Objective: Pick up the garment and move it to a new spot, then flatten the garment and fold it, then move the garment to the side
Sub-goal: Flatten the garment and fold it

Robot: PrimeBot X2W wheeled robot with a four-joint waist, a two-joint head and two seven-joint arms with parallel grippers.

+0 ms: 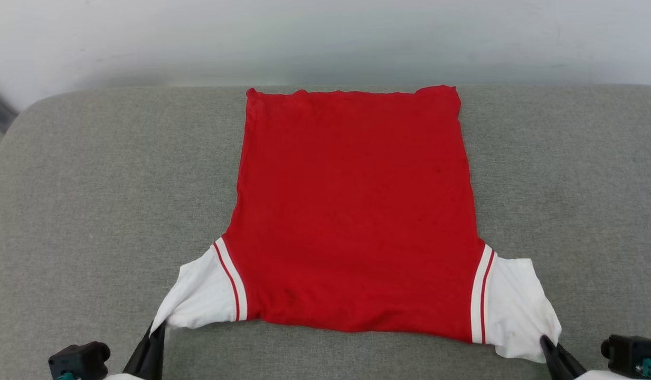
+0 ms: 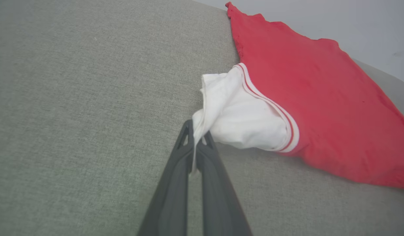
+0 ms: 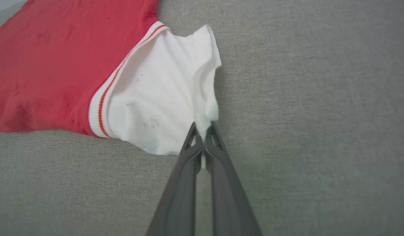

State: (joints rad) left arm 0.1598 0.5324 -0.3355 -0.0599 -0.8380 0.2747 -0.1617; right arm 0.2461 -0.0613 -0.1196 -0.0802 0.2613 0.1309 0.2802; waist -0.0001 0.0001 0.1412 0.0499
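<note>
On the grey upholstered surface [image 1: 82, 200] the garment [image 1: 351, 211] lies spread flat with its plain red side up, about midway between left and right. Its hem reaches the far edge of the surface, close under the pale wall [image 1: 325, 37]. Its shoulders and white sleeves lie at the near side, nearest the robot.

At the near left, the left gripper [image 1: 155, 331] has its two dark fingers pressed together on the outer corner of the left sleeve [image 1: 201, 295]. In the left wrist view a fold of white cloth is pinched between the tips of that gripper [image 2: 197, 132], and the sleeve gathers into a point toward them. The red body of the shirt lies beyond, to the far right of the fingers.

At the near right, the right gripper [image 1: 548, 344] likewise pinches the outer corner of the right sleeve [image 1: 515, 306]. The right wrist view shows its tips [image 3: 203, 129] closed on a bunched edge of white fabric, with the red body off to the far left.

Red-and-white striped trim [image 1: 482, 295] marks the seam where each sleeve joins the body. Both sleeves fan outward from the body toward the grippers and lie slightly rumpled, while the red panel is smooth.
</note>
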